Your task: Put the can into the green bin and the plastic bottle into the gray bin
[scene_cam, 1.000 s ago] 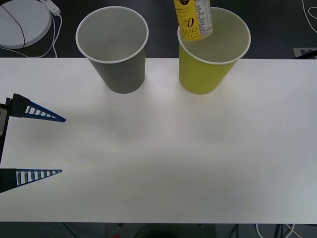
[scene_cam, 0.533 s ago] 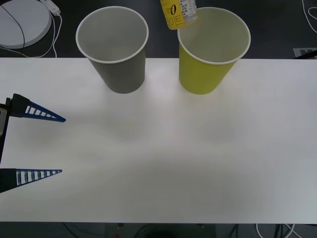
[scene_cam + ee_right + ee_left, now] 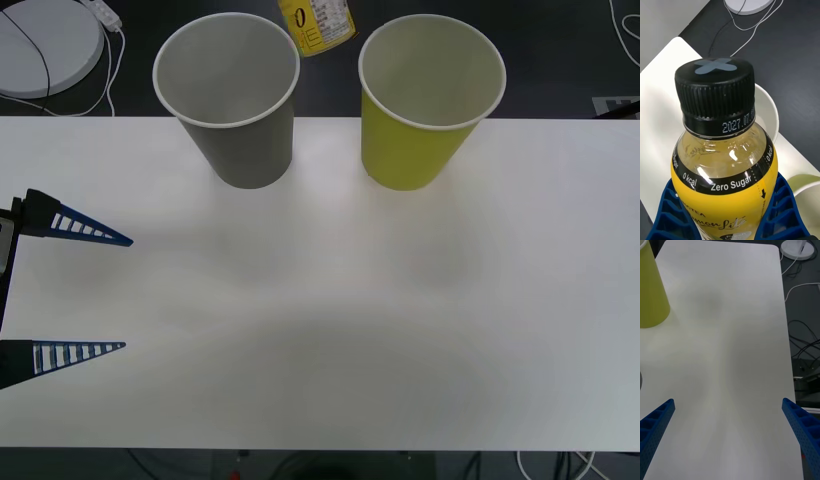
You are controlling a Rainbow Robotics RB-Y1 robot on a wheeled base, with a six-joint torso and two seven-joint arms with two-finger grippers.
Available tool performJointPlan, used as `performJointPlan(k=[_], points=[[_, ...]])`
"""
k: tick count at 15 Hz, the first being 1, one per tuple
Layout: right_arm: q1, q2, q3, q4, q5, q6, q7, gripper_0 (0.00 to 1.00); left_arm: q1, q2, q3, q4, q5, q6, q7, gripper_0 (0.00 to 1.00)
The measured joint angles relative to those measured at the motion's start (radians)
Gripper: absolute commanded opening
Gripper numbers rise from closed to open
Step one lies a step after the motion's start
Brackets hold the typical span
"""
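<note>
right gripper [image 3: 728, 225] clamped on plastic bottle [image 3: 316, 25] | hanging between gray bin [image 3: 228, 90] and green bin [image 3: 432, 95] | early drop = rim clip, cup tips | left gripper [image 3: 118, 292] wide open, empty

Front camera looks down on the white table [image 3: 330, 300]; both wrist cameras see it closer.

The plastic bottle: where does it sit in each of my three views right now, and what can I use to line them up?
Front view: the plastic bottle is at the top edge, above the gap between the gray bin and the green bin.
Right wrist view: it is close up, cap uppermost, clamped in the right pincer.
Left wrist view: not in it.
Shared landmark: the white table, edge to edge.
</note>
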Motion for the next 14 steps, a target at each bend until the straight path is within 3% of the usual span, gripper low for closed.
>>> performJointPlan(k=[7, 14], points=[[-0.080, 0.195, 0.058, 0.233, 0.025, 0.000, 0.000, 0.00, 0.000, 0.000, 0.000, 0.000, 0.000, 0.000, 0.000, 1.00], [-0.120, 0.312, 0.064, 0.363, 0.037, 0.013, 0.000, 0.00, 0.000, 0.000, 0.000, 0.000, 0.000, 0.000, 0.000, 1.00]])
